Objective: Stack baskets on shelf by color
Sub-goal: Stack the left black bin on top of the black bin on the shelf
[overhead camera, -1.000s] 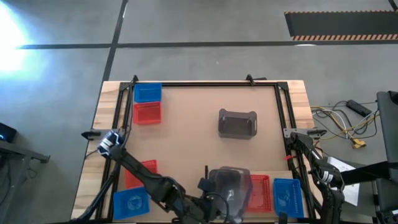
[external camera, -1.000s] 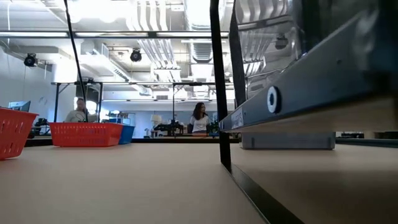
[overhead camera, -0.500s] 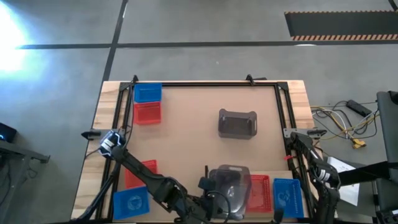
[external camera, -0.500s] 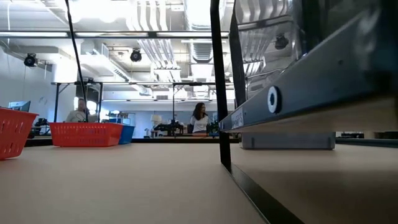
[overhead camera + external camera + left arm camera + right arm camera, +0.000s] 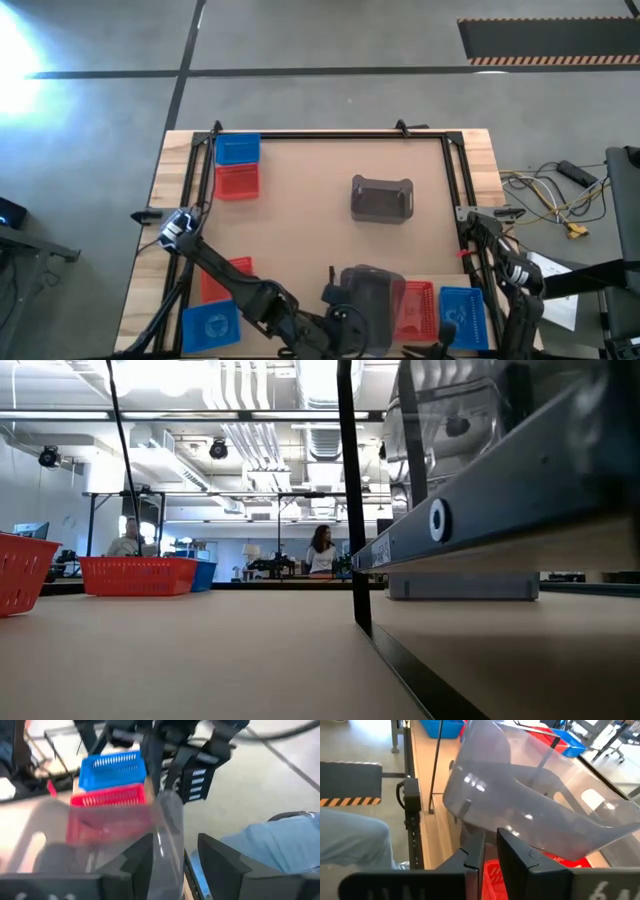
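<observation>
A dark grey see-through basket hangs tilted above the table's near edge, partly over a red basket that stands beside a blue one. My right gripper is nearly shut beside it. My left gripper is open, one finger on either side of the basket's end wall. A second grey basket stands mid-table. Red and blue baskets stand at the far left, and red and blue ones at the near left. The shelf shows at the right of the low view. My left gripper has the basket's end wall standing between its open fingers; whether either finger touches it I cannot tell. My right gripper has no part of the basket between its two fingers. The basket is lifted clear and sits tilted.
A black metal frame runs around the table, and one of its posts stands upright in the low view. People stand in the room beyond the far edge. Cables lie on the floor to the right.
The tilted grey basket has shifted a little toward the table's right edge, farther over the red basket. In the low view its near wall has moved to the right.
</observation>
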`<state>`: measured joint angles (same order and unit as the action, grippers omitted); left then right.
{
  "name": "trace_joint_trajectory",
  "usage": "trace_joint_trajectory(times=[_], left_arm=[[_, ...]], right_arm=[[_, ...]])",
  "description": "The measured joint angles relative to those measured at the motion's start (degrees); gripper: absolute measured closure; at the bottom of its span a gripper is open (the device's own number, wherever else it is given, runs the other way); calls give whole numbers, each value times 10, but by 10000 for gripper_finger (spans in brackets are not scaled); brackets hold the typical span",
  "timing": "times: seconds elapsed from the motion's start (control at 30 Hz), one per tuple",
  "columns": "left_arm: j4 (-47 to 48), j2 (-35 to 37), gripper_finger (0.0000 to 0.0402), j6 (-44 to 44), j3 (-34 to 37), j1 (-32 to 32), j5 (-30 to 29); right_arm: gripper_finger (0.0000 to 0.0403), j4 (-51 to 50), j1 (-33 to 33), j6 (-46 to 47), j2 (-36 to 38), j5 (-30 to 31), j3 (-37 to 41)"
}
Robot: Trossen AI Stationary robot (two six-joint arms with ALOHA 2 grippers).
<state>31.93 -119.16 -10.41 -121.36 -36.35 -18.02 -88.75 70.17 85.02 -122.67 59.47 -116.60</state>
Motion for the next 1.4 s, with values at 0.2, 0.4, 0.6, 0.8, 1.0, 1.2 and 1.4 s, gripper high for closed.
trace_joint_trajectory(times=[0.2,0.4,0.6,0.8,1.0,1.2,1.4], left_arm=[[25,2,251,54,-43,-13,-19],[158,21,251,22,-61,-32,-167],[241,32,251,-61,-48,-51,-245],[250,32,251,-97,-20,-64,-246],[251,32,251,-129,3,-75,-262],[252,33,251,-163,24,-92,-294],[256,34,251,-196,44,-113,-331]], right_arm=[[377,-13,-2,8,34,-28,0],[381,-12,-42,-2,78,-106,32],[381,-12,-101,-11,135,-158,122],[381,5,-133,-30,185,-159,198],[381,78,-135,-137,205,-116,228],[381,59,-124,-141,210,-118,201],[381,50,-101,-188,210,-119,139]])
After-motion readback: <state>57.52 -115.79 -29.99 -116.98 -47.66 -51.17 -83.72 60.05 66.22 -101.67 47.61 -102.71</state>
